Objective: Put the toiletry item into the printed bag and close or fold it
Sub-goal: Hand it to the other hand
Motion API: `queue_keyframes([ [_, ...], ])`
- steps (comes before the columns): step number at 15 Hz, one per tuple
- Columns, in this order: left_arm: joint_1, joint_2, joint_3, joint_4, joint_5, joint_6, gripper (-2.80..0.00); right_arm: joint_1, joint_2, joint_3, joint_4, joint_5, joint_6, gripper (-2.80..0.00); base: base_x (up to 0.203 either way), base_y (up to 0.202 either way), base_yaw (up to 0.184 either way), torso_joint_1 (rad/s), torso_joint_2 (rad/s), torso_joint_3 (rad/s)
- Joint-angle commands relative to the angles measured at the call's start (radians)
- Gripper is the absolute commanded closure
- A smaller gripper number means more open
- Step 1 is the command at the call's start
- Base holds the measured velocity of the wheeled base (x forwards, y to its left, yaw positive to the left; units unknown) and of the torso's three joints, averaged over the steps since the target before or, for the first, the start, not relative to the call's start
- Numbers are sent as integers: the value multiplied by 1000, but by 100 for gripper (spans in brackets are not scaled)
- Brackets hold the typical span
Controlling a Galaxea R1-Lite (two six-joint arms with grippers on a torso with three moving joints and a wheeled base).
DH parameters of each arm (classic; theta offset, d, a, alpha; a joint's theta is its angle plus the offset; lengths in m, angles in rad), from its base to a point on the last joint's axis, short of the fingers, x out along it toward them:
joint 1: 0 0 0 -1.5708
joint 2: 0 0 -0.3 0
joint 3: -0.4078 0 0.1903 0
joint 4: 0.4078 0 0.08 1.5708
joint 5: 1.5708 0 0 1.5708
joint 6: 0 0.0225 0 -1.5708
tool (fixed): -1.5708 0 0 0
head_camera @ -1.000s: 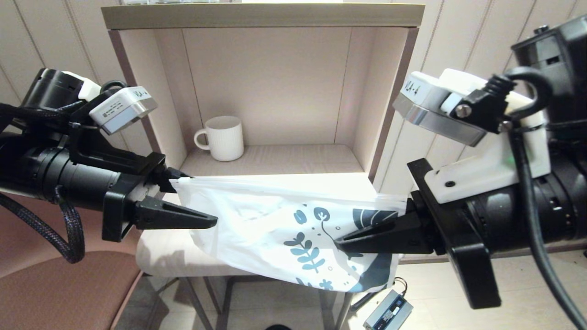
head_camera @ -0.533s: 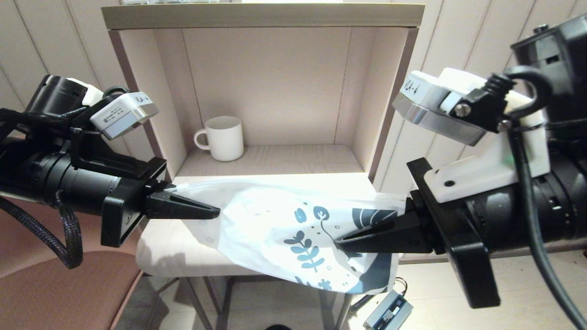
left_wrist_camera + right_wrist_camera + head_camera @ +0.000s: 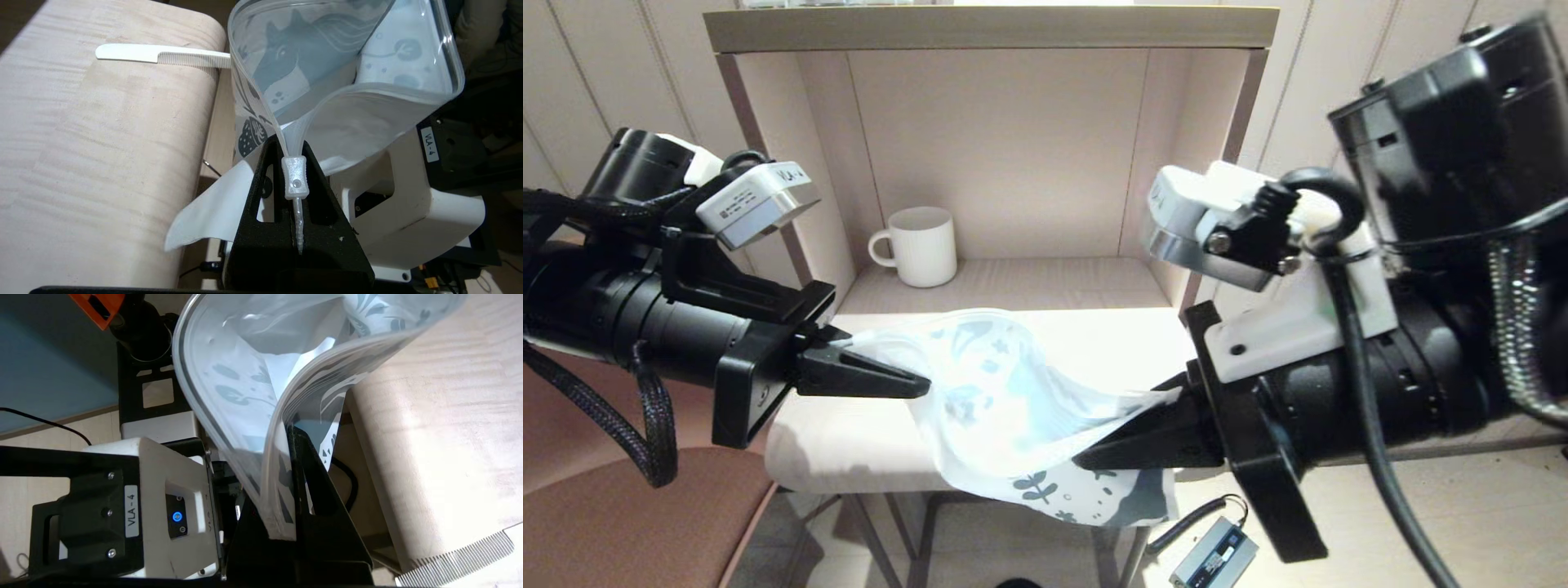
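The printed bag [image 3: 1005, 400] hangs over the table's front edge, held between my two grippers, its mouth bowed wide open. My left gripper [image 3: 915, 382] is shut on the zip end, where the white slider [image 3: 297, 177] sits between the fingertips. My right gripper [image 3: 1094, 457] is shut on the opposite top corner of the bag [image 3: 245, 375]. The white comb [image 3: 163, 57] lies flat on the table beyond the bag; its toothed end [image 3: 457, 561] shows in the right wrist view. In the head view the comb is hidden.
A white ribbed mug [image 3: 923, 245] stands inside the open shelf cubby [image 3: 1013, 163] behind the light wooden table [image 3: 849, 425]. A brown chair seat [image 3: 629, 523] is at lower left. A small grey device [image 3: 1213, 555] with a cable lies on the floor.
My left gripper closed on the bag's zip end. My right gripper then moved left toward it, so the taut top edge slackened and the mouth bulged open.
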Motion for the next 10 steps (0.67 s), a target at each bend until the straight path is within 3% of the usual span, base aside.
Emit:
queue_keyframes([
  [1, -16, 6, 0, 3, -5, 5, 0, 9, 64, -25, -1, 2, -1, 0, 0, 0, 0, 0, 0, 0],
  [5, -36, 5, 3, 3, -3, 7, 0, 8, 135, -95, 1, -2, 4, 0, 0, 0, 0, 0, 0, 0],
  [10, -37, 0, 8, 3, 0, 5, 0, 6, 90, -79, 9, -6, 9, 0, 0, 0, 0, 0, 0, 0],
])
